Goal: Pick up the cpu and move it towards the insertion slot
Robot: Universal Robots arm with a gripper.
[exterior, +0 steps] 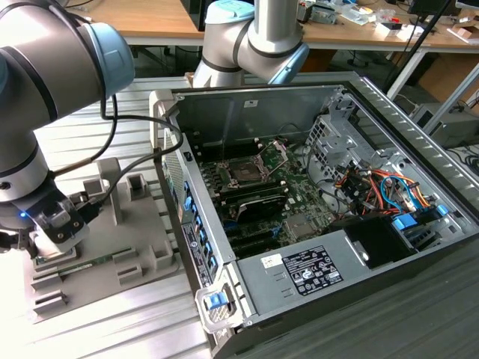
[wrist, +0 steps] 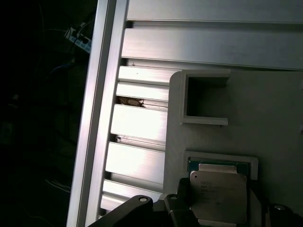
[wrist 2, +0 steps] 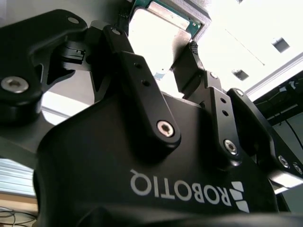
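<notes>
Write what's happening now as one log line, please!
pincer: at cpu | cpu: seated in fixture plate | insertion slot: apart, inside computer case

An open computer case [exterior: 247,112] lies on the slatted metal table [exterior: 112,329] beside a grey fixture plate [exterior: 127,247].

Setup sits on a ribbed aluminium-profile tabletop [exterior: 112,329], washed out by strong light in the second wrist view, with light wooden desks [exterior: 150,22] behind on white metal legs [exterior: 408,63], the one toward the exterior view's right littered with small clutter [exterior: 352,13], shadow underneath.
</notes>
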